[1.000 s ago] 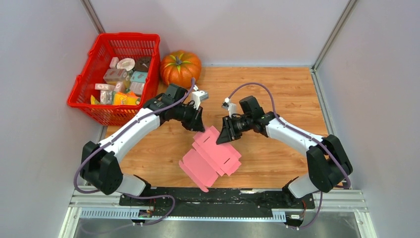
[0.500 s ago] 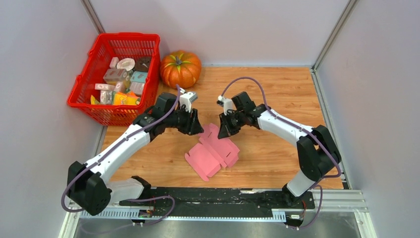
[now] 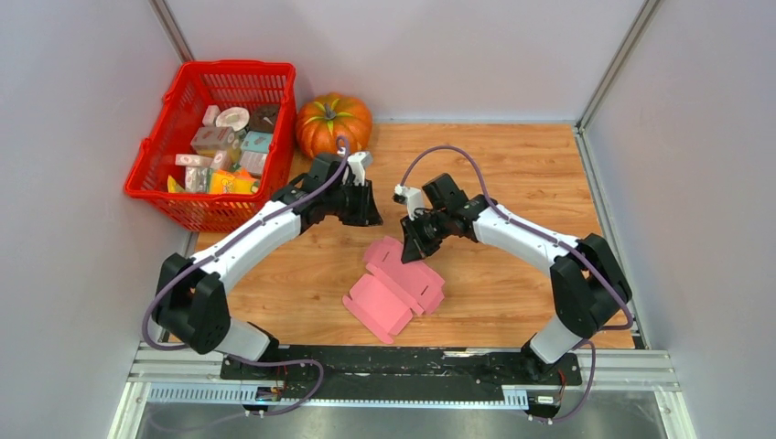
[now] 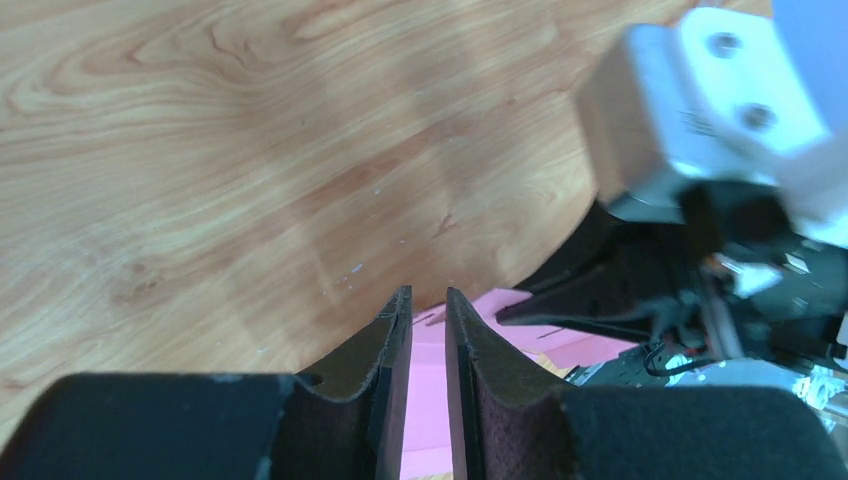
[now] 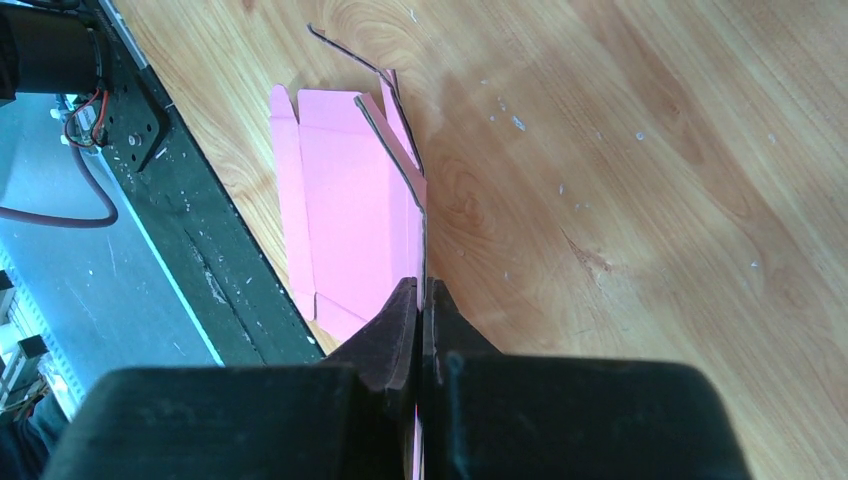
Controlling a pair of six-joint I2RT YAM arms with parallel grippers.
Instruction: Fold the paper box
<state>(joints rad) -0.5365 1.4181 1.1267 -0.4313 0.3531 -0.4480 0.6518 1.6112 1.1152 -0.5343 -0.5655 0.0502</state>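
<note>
Far-left corner of tabletop (image 3: 522, 165): red basket (image 3: 161, 183) w/ small goods. The pumpkin (image 3: 333, 123) is just beside it on the far edge. Neither matters for the fold.

L gripper (image 3: 364, 214) hovers left of centre, near the card's far flap but apart from it. Its wrist view shows the jaws only a slit apart, nothing btwn them, pink showing beyond the gap.

The paper box (image 3: 393, 291) lies approx mid-tabletop, toward the near edge. It's a part-folded pink sheet w/ flaps sticking out, not yet a tray.

R gripper (image 3: 409, 251) is at the sheet's far-right flap, jaws pressed together pinching the card edge. In its wrist view the card runs edge-on into the jaws.

Step in hand, imo: raise that flap along its crease. To do it well, R should swing the flap about the score line, not drag the whole sheet, since thin card prob buckles if pulled sideways. L likely needs to come down & pin the flat panel near the crease so the base doesn't slide. Risk: sheet skids toward the near edge.
</note>
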